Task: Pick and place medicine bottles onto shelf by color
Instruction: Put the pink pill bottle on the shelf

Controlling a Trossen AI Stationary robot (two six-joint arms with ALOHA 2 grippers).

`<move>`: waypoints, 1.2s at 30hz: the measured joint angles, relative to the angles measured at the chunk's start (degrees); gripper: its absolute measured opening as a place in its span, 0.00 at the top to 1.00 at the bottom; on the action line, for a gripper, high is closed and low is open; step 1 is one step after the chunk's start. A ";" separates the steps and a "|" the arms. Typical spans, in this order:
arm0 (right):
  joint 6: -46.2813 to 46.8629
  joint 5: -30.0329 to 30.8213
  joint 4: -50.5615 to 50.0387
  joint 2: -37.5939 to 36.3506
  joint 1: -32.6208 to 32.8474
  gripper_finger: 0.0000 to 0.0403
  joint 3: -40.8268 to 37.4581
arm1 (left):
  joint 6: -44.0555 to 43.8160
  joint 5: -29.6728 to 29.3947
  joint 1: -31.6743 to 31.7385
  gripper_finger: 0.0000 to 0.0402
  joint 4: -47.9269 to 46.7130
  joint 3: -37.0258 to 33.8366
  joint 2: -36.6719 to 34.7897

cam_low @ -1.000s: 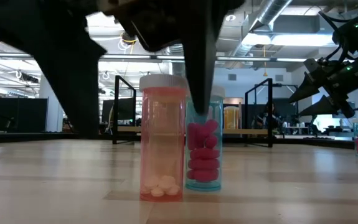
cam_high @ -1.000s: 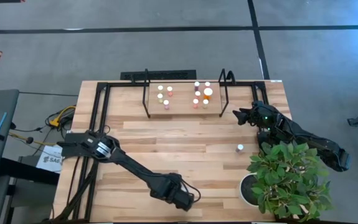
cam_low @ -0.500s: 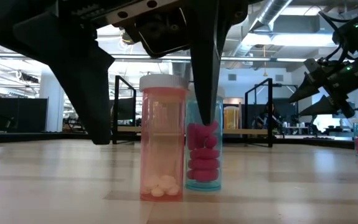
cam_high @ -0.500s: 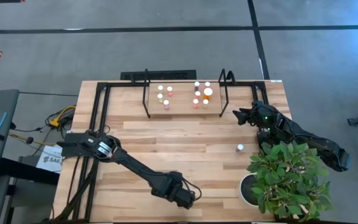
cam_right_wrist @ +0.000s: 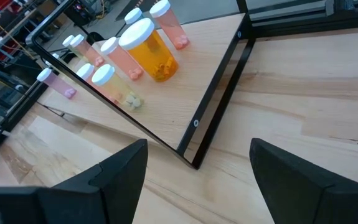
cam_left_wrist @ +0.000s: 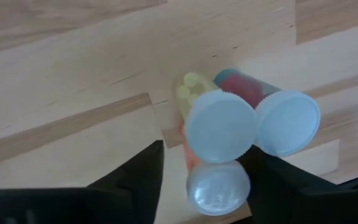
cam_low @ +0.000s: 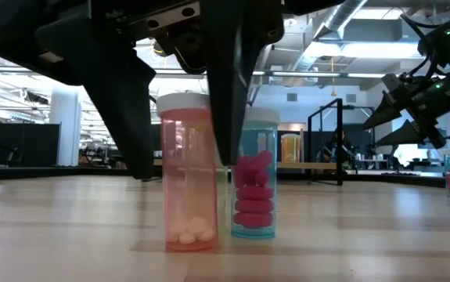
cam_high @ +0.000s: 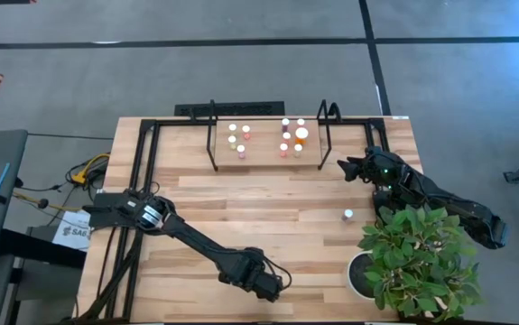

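Near the table's front edge stands a pink-orange medicine bottle (cam_low: 188,176) with a white cap (cam_left_wrist: 218,185), upright on its base. My left gripper (cam_high: 264,284) reaches down over it and is closing on it. Close beside it stand a teal bottle of pink pills (cam_low: 254,188) and a yellowish bottle (cam_left_wrist: 221,127). The shelf (cam_high: 268,162) at the far middle carries several bottles (cam_high: 291,135). My right gripper (cam_high: 345,167) waits open just right of the shelf. My left gripper has the pink-orange bottle between its two fingers, one on the bottle's left side (cam_low: 162,157) and one on its right side (cam_low: 215,149), below the cap. The fingers come from above, pointing down. The bottle stands upright with its base on the table.
A lone bottle (cam_high: 347,215) stands on the table's right part, near a potted plant (cam_high: 412,262) at the front right corner. The shelf's black tube frame (cam_right_wrist: 219,93) lies just ahead of my right gripper. Bare planks lie between the shelf and the front cluster.
My left gripper's fingers have closed in on the pink-orange bottle. The bottle has slid a little toward the table's left, away from the teal bottle, and stays upright on the table.
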 joint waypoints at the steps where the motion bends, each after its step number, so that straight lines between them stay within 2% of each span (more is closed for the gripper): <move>1: 0.00 0.00 -0.01 0.00 0.01 0.24 0.00 | 0.02 0.10 0.00 0.57 -0.04 0.00 0.00; 7: 0.00 0.00 0.01 0.00 -0.01 0.24 0.00 | 0.13 0.59 0.00 0.66 -0.46 0.00 -0.07; 20: 0.00 0.00 0.01 0.00 0.01 0.24 0.00 | 0.02 2.59 0.00 0.74 -1.99 0.00 -0.09; 25: 0.00 0.00 0.01 0.00 0.01 0.24 0.00 | 0.19 3.03 0.00 0.75 -3.15 0.00 -0.09; 36: 0.00 0.00 0.01 0.00 0.00 0.24 0.00 | 7.02 8.07 0.99 0.75 -9.52 0.37 -0.15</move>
